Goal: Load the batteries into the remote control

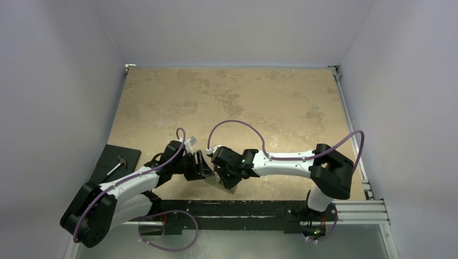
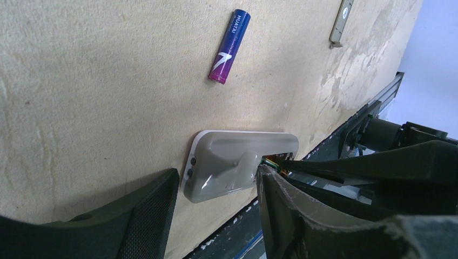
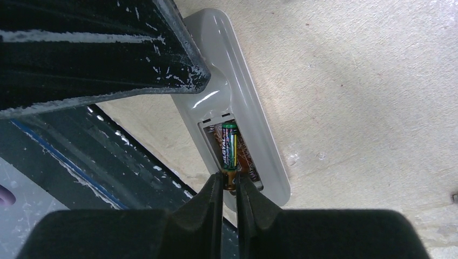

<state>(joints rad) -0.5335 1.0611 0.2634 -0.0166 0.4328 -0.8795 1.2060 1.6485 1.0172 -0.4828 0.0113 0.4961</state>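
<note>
Closest to the right wrist lens, the right gripper (image 3: 230,184) has its two black fingers (image 3: 205,208) so close together that only a thin slit shows. In that slit sits the gold end of the dark battery (image 3: 229,147), so the jaws are clenched on it. The battery, black and brown with a green stripe, runs straight ahead from the tips. It lies in the open recess (image 3: 212,141) in the grey back of the remote control (image 3: 254,102). The remote lies face down on the tan table (image 3: 351,97), stretching away from these jaws and slightly to their left, close to the table's dark near edge.

A broad black finger of the left gripper (image 2: 216,177) crosses ahead and left of the right jaws, over the remote's far half. Seen from the left wrist, that gripper's jaws stand released and well apart. One finger sits just off the rounded end of the remote, with a sliver of table between. The other is over the raised middle of the grey back, just beside the recess where the right fingertips reach in. Whether it presses on the plastic cannot be told. Beyond the left jaws, apart from the remote, the purple battery (image 2: 229,46) lies flat on the table. Farther off, to their right, lies a small flat grey cover (image 2: 341,21).
</note>
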